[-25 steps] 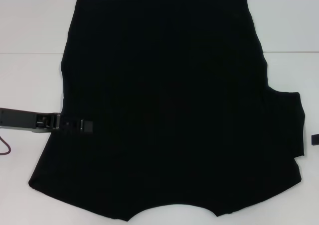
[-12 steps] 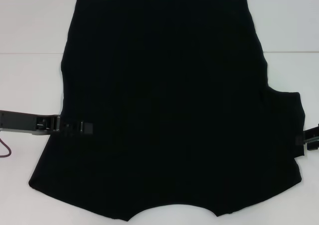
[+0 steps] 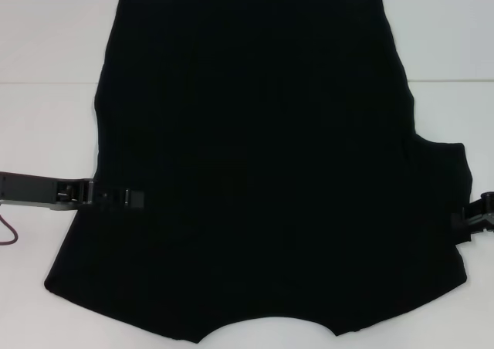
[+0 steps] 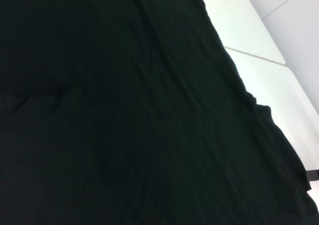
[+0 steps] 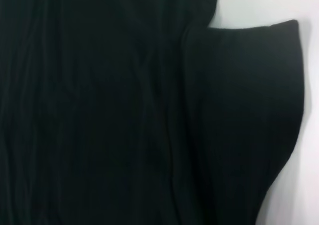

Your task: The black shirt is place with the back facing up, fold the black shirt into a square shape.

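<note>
- The black shirt (image 3: 262, 164) is spread flat across the white table (image 3: 46, 48), its plain side up.
- The left gripper (image 3: 123, 198) is laid over the shirt's left edge; whether its fingers are parted cannot be told.
- The right gripper (image 3: 475, 219) is seen at the right sleeve's edge, finger state likewise unclear.

A white table (image 3: 46, 125) fills the scene, evenly and brightly lit, with only soft shadows. A thin seam (image 3: 46, 82) crosses it toward the far edge, on both sides. By the table's left edge lies a loop of dark red cable (image 3: 9, 231).
</note>
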Tool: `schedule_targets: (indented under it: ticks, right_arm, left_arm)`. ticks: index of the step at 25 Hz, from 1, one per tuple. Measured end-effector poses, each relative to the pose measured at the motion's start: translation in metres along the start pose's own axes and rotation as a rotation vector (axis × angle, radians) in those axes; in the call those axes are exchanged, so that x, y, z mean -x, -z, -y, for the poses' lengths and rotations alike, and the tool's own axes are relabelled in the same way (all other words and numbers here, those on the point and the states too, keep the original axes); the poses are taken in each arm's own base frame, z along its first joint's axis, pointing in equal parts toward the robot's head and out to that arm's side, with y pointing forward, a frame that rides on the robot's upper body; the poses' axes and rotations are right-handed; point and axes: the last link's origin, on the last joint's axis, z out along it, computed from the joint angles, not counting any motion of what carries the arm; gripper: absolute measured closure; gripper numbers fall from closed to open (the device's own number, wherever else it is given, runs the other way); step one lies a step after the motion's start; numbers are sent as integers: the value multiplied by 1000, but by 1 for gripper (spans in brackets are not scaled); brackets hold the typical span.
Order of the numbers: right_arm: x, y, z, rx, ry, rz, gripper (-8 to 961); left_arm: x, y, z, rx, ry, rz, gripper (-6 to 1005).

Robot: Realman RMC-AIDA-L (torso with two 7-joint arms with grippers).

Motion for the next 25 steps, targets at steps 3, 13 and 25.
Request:
schedule_targets:
  ticks: [3,13,25]
  right_arm:
    - [1,-1,-2,0,6,-1,532]
    - [1,4,1,-5,4,-2,915]
    - [9,35,38,-81,-58,189,942]
  left_arm:
    - [0,0,0,0,1,-1,559]
    - [0,0,0,-2,1,-3,557]
    - [4,1,5,-17,14,-11,557]
